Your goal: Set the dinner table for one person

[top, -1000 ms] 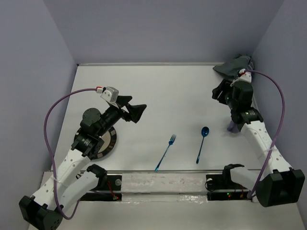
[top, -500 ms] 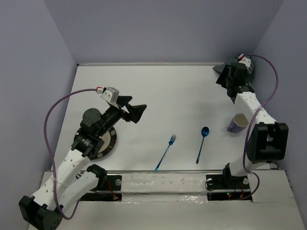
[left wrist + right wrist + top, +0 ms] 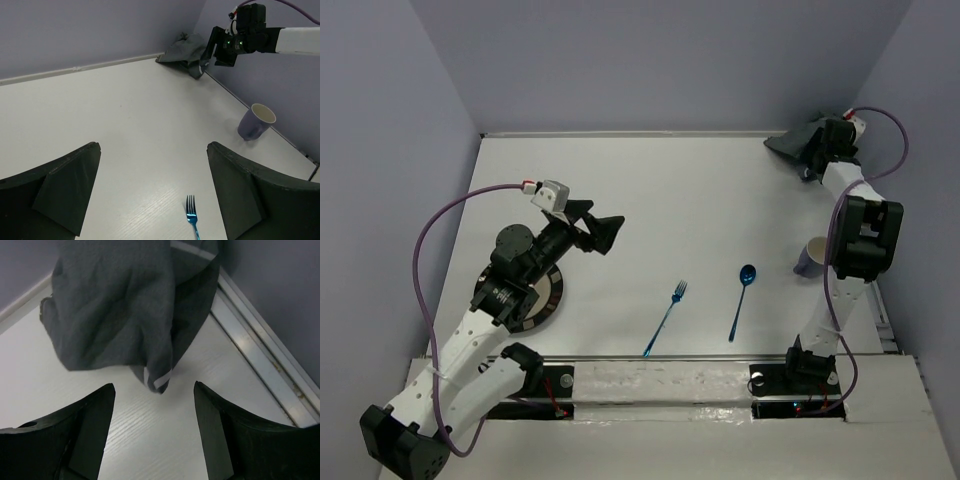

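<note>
Broadly open room across the white worktop (image 3: 700,200), walled at far and side edges. Right gripper (image 3: 152,390): spread, low over crumpled grey cloth (image 3: 115,305) in far right corner. Left gripper (image 3: 152,150): spread, beside plate (image 3: 545,295). Cup (image 3: 812,256) at right edge; spoon (image 3: 741,297), fork (image 3: 667,315) near front.

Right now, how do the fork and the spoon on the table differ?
The fork ends in tines; the spoon ends in a rounded bowl. The fork lies left and slants more; the spoon lies right, nearer the purple cup. Both are shiny blue and lie untouched on the table.
</note>
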Robot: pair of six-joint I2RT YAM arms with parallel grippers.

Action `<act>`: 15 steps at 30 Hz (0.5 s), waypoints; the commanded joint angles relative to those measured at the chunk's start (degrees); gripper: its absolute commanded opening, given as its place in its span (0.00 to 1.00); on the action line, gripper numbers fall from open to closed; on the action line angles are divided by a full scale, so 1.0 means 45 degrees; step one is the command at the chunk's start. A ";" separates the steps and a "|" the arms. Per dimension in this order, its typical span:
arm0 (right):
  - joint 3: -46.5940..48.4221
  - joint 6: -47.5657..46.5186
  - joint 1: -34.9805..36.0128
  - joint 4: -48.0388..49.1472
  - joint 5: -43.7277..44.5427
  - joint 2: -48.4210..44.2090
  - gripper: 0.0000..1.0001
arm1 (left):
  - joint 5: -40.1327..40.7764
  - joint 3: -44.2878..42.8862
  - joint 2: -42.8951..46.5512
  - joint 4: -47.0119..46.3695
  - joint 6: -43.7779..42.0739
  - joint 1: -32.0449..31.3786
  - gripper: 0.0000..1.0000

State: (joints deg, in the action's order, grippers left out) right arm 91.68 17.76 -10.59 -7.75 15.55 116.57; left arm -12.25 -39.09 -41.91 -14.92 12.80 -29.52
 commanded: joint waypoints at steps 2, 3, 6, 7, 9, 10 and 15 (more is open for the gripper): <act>0.1813 -0.0119 -0.0729 0.0023 -0.0717 0.1046 0.70 | 0.0144 -0.0102 -0.0276 -0.0318 -0.0246 -0.0062 0.99; 0.2124 0.0036 -0.0733 0.0023 -0.0973 0.1260 0.69 | 0.0125 -0.0102 -0.0334 -0.0318 -0.0246 -0.0062 0.99; 0.2711 -0.0117 -0.0908 0.0198 -0.1541 0.2159 0.64 | 0.0105 -0.0121 -0.0452 -0.0337 -0.0246 -0.0061 0.99; 0.3138 -0.0428 -0.0908 0.0334 -0.1774 0.2567 0.62 | 0.0086 -0.0122 -0.0510 -0.0337 -0.0266 -0.0042 0.99; 0.3434 -0.0723 -0.0908 0.0529 -0.2691 0.2844 0.42 | 0.0066 -0.0141 -0.0550 -0.0337 -0.0266 -0.0042 0.99; 0.3493 -0.0840 -0.0908 0.0608 -0.3081 0.2903 0.29 | 0.0027 -0.0161 -0.0608 -0.0337 -0.0266 -0.0023 0.99; 0.2053 -0.1405 -0.0344 0.1566 -0.5990 0.1658 0.00 | 0.0124 -0.0258 -0.0823 -0.0299 -0.0246 0.0036 0.99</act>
State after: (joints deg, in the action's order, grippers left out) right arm 103.15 14.94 -14.74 -6.00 0.01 129.75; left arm -11.79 -39.09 -45.19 -14.50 12.51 -29.52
